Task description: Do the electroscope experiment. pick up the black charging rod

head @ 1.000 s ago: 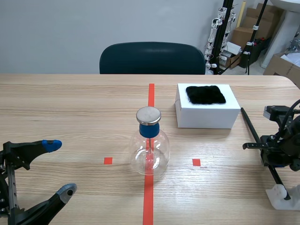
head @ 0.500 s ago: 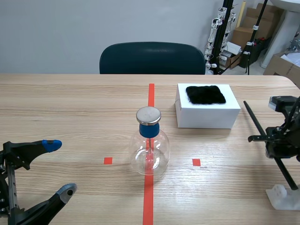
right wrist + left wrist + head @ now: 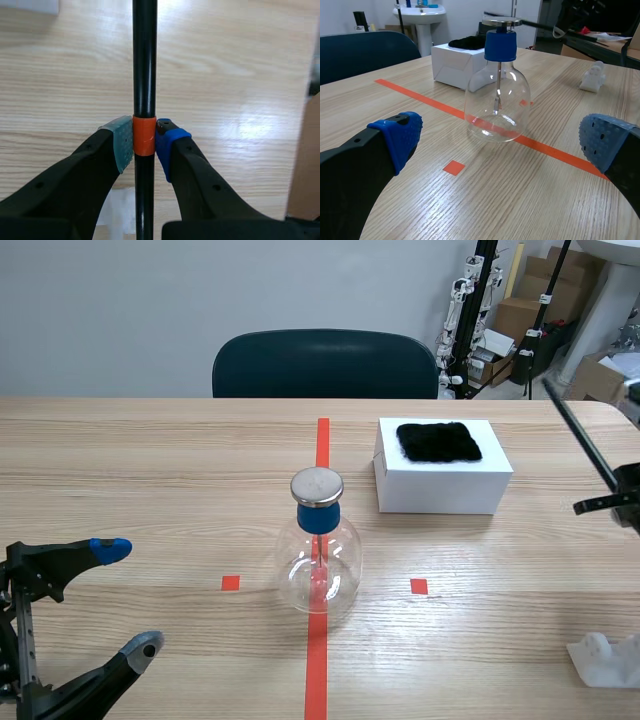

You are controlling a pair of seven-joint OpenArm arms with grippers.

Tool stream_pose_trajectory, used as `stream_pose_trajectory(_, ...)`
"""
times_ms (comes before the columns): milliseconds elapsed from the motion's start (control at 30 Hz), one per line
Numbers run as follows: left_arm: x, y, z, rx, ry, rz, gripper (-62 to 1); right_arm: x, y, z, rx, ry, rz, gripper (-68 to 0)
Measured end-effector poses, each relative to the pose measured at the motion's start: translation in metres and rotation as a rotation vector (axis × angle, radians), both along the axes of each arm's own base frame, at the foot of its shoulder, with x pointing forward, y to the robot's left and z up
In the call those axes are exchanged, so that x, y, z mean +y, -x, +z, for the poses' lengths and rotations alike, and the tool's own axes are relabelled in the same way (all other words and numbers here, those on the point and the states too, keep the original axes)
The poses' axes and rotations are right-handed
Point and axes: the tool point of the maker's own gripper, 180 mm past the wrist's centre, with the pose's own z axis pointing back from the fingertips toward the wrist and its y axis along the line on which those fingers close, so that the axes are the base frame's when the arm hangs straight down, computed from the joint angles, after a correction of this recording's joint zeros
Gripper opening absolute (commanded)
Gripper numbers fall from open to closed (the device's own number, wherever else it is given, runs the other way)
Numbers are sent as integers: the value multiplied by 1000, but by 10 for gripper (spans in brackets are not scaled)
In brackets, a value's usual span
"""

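One rod gripped.
Our right claw clamps it at the orange band; our left claw gapes, flask ahead.

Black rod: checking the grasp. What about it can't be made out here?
- Right wrist view: the black rod, clamped in the right gripper, leaves the picture at both ends.
- Scene view: the right edge cuts off its lower end and most of the gripper.
- Left wrist view: only a thin stretch shows past the flask.

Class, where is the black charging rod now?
In the scene view the black charging rod slants above the table at far right, right of the white box, clamped in the right gripper.
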Motion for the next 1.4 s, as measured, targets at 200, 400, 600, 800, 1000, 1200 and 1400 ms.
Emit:
stream_pose_trajectory(200, 0, 0, 0, 0, 0, 0, 14, -12, 1, 46, -162, 167, 77, -677)
stream_pose_trajectory(400, 0, 0, 0, 0, 0, 0, 14, -8, 15, 66, -256, 366, 178, -677)
stream_pose_trajectory(600, 0, 0, 0, 0, 0, 0, 14, 5, 33, 87, -359, 550, 301, -677)
stream_pose_trajectory(800, 0, 0, 0, 0, 0, 0, 14, 45, 61, 115, -571, 736, 508, -677)
stream_pose_trajectory(1000, 0, 0, 0, -1, 1, 0, 14, 93, 109, 125, -763, 871, 740, -677)
stream_pose_trajectory(1200, 0, 0, 1, -2, 3, 0, 14, 121, 150, 135, -884, 916, 830, -677)
stream_pose_trajectory(1400, 0, 0, 1, -2, 3, 0, 14, 128, 167, 137, -919, 843, 796, -677)
